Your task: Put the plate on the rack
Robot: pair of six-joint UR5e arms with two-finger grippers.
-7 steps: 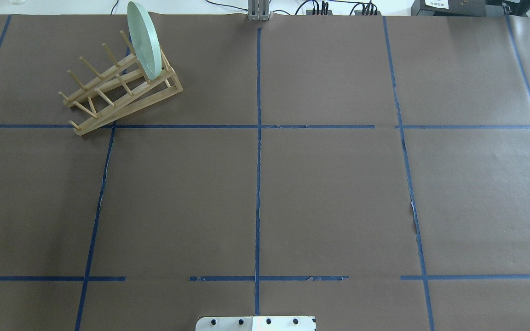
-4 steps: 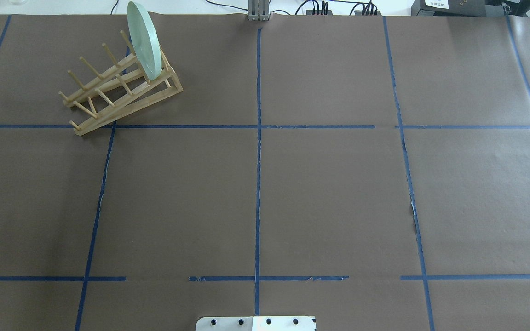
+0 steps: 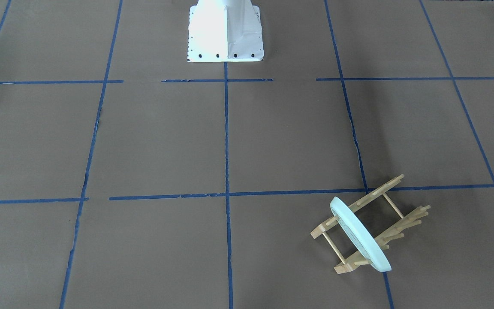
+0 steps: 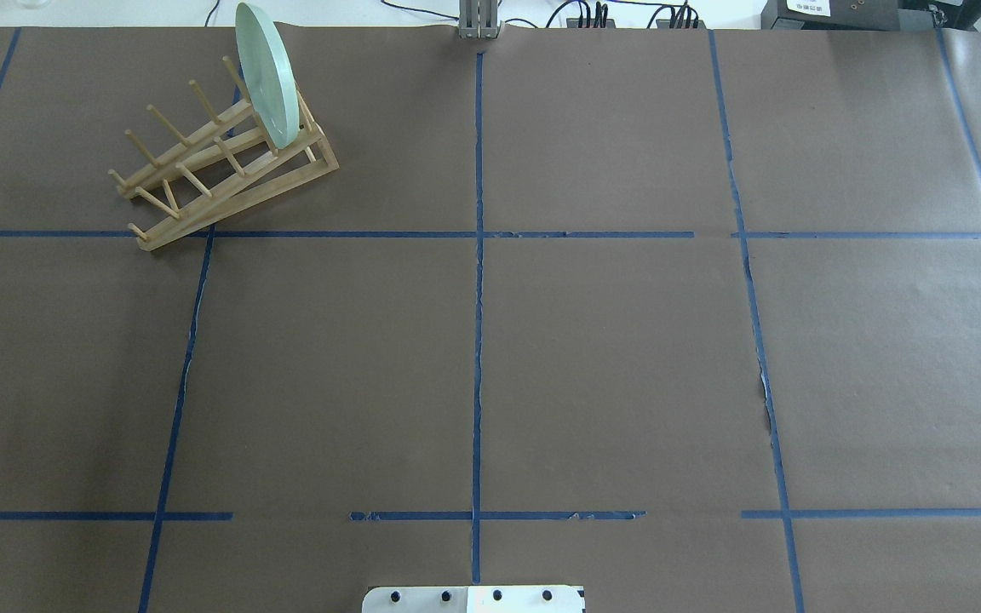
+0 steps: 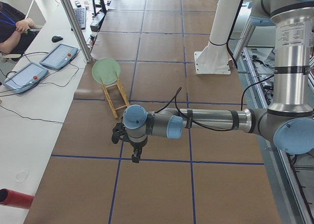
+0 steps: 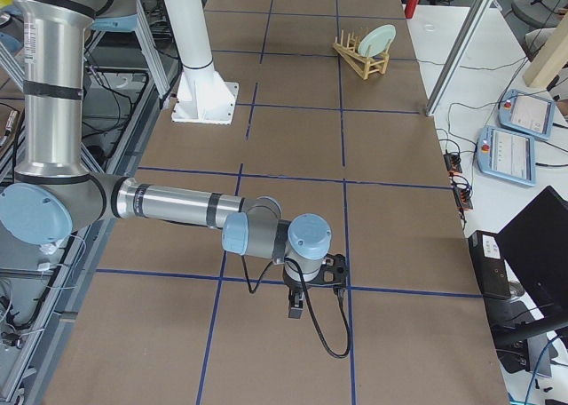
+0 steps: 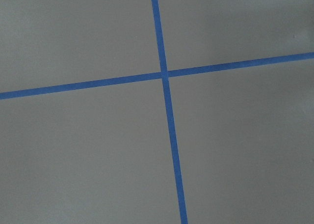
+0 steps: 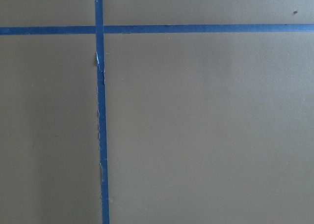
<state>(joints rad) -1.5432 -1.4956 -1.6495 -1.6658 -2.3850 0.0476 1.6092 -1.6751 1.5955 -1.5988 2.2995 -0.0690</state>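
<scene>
The pale mint-green plate [image 4: 266,72] stands on edge in the end slot of the light wooden rack [image 4: 243,191] at the table's far left; both also show in the front-facing view, plate [image 3: 360,236] and rack [image 3: 380,191]. Neither gripper shows in the overhead or front-facing views. The left gripper [image 5: 135,155] hangs over the brown paper well short of the rack [image 5: 115,96] and plate [image 5: 106,70]. The right gripper [image 6: 297,303] hangs over the table's other end, far from the plate [image 6: 376,38]. I cannot tell whether either is open or shut. Both wrist views show only paper and blue tape.
The white robot base [image 3: 224,30] stands at the near middle edge. A metal post [image 4: 478,21] and cables sit at the far edge. Two operator tablets [image 5: 59,54] and a red cylinder [image 5: 14,198] lie on the side bench.
</scene>
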